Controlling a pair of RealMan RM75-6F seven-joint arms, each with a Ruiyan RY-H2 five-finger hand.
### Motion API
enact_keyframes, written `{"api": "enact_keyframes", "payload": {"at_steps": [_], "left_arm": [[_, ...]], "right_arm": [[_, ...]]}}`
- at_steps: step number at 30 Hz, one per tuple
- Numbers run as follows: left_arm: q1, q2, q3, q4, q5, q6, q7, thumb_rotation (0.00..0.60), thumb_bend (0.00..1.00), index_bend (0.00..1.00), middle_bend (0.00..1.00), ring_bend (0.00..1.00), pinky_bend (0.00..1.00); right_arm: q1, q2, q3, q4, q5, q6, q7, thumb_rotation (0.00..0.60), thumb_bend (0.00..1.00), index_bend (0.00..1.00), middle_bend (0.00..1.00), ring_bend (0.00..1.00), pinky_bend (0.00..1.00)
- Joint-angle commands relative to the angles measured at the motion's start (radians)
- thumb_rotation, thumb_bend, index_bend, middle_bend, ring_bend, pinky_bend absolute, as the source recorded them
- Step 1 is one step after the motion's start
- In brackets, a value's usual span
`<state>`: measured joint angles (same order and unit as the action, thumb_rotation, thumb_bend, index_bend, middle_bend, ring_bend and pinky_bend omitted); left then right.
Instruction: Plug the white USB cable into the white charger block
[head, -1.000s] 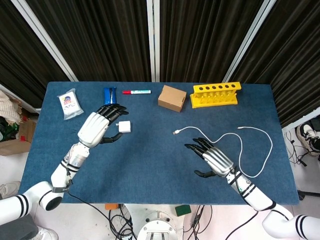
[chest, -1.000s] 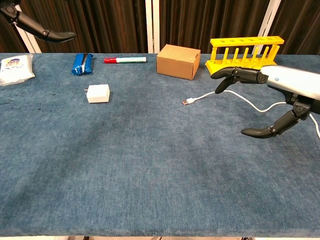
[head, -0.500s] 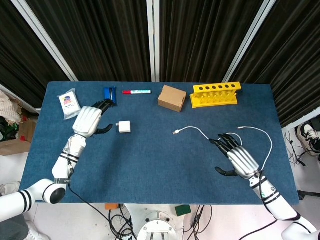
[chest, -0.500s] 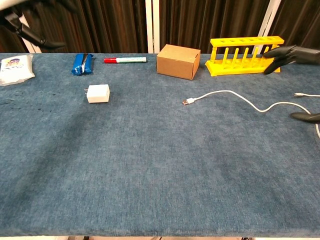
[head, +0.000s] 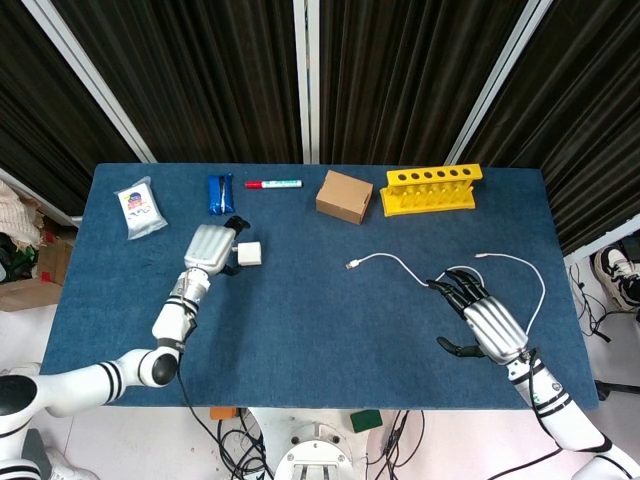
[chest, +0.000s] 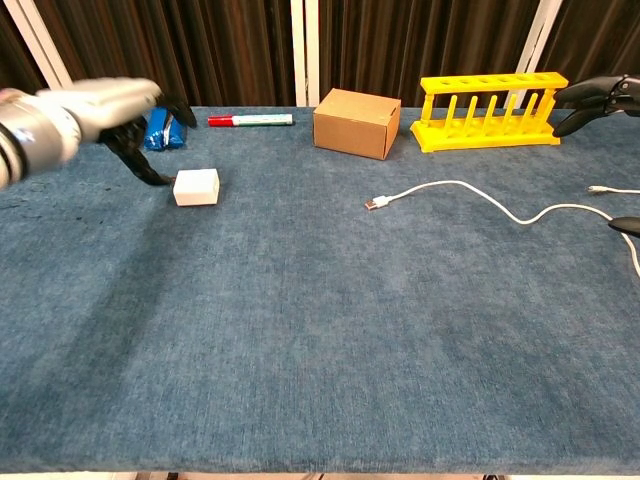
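Note:
The white charger block (head: 249, 253) (chest: 196, 187) lies on the blue table, left of centre. My left hand (head: 210, 248) (chest: 92, 112) hovers just left of it, open, with a dark fingertip right beside the block's left side; contact is unclear. The white USB cable (head: 400, 263) (chest: 470, 190) snakes across the right half, its plug (head: 352, 265) (chest: 376, 204) pointing left and lying free. My right hand (head: 490, 325) (chest: 598, 95) is open with fingers spread, over the cable's loop near the right edge, holding nothing.
Along the back stand a brown cardboard box (head: 344, 195) (chest: 356, 122), a yellow tube rack (head: 430, 190) (chest: 490, 110), a red marker (head: 273, 184) (chest: 250, 120) and a blue packet (head: 219, 192) (chest: 160, 128). A white pouch (head: 138, 208) lies far left.
My left hand came down low beside the charger block. My right hand drew back to the right, off the cable's middle. Cable and block stayed put.

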<state>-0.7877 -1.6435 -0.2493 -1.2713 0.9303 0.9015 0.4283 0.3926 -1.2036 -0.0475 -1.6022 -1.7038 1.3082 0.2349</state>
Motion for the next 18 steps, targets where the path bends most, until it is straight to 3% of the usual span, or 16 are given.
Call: {"api": "enact_keyframes", "payload": {"at_steps": [1,8,18], "left_arm": [[-0.012,-0.026,0.012,0.031,-0.008,-0.014,0.004,0.600,0.15,0.22,0.17,0.68,0.97],[-0.036,-0.094,-0.008,0.151,-0.052,-0.056,-0.035,0.600,0.14,0.22,0.17,0.69,0.97],[-0.056,-0.119,-0.054,0.258,-0.112,-0.134,-0.122,0.600,0.14,0.23,0.19,0.69,0.97]], "right_arm": [[-0.001,-0.002,0.002,0.001,0.002,0.001,0.002,0.600,0.28,0.13,0.20,0.03,0.09],[-0.002,-0.006,0.006,0.005,0.009,-0.007,0.002,0.600,0.28,0.13,0.20,0.03,0.09],[-0.010,-0.007,0.012,0.006,0.021,-0.005,-0.001,0.600,0.28,0.13,0.20,0.03,0.09]]}}
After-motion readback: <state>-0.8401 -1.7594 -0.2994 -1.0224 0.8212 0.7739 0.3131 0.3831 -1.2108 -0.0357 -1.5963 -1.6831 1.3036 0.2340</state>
